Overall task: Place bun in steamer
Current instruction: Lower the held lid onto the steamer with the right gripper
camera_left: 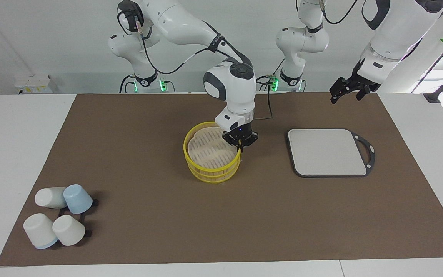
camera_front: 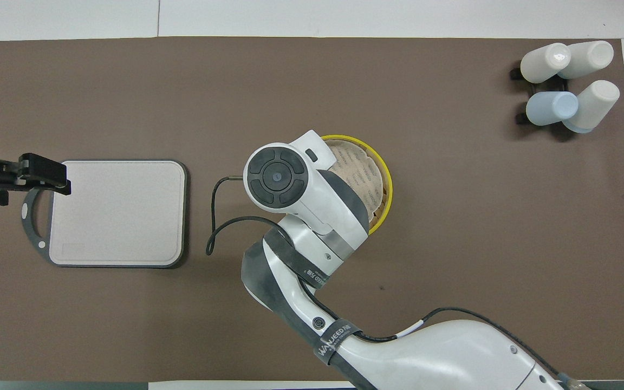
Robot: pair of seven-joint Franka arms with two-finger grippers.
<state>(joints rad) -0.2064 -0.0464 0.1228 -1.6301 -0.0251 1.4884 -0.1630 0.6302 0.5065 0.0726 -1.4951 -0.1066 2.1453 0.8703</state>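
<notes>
At frame centre the right end effector (camera_left: 240, 144) is pinched narrowly on the yellow rim of the steamer (camera_left: 206, 169), probably to move it into place for the bun, which shows nowhere, while the left end effector (camera_left: 346, 94) waits spread above the grey board (camera_left: 327, 152).

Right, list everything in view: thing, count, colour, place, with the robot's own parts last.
steamer: one, yellow rim, pale paper liner inside, mid-table.
board: one, grey square with dark rim and handle, toward the left arm's end.
cups: four, three white and one pale blue, on a dark rack, toward the right arm's end, farther from the robots than the steamer.
mat: one, brown, covering the table.
bun: none visible.
right gripper: one, black, at the steamer's rim on the side toward the board.
left gripper: one, black, open, waiting raised over the mat's edge, by the board.
</notes>
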